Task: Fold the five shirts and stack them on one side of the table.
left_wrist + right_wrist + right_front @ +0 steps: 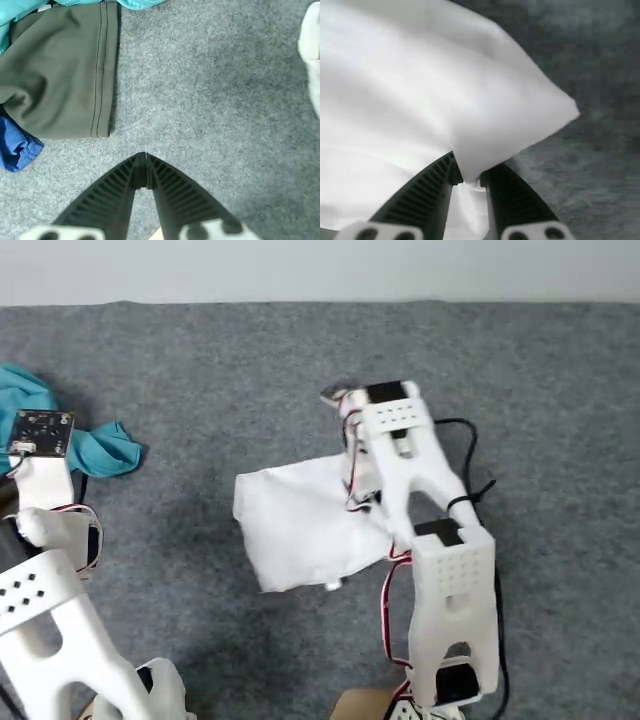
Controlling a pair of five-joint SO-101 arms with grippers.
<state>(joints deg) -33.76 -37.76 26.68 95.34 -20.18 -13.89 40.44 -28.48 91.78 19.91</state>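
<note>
A white shirt (295,525) lies partly folded in the middle of the grey table (200,360). My right gripper (468,180) is shut on a raised fold of the white shirt (420,90), at the shirt's right side under the right arm (440,540). My left gripper (145,167) is shut with nothing in it and hangs over bare table near the left edge. Just beyond it lies an olive shirt (60,75), with a teal shirt (15,20) and a blue shirt (17,145) beside it. The teal shirt (95,445) lies bunched at the table's left edge.
The left arm (50,610) stands at the front left. A brown cardboard-like piece (365,705) sits at the front edge by the right arm's base. A black cable (470,455) loops beside the right arm. The table's far and right parts are bare grey felt.
</note>
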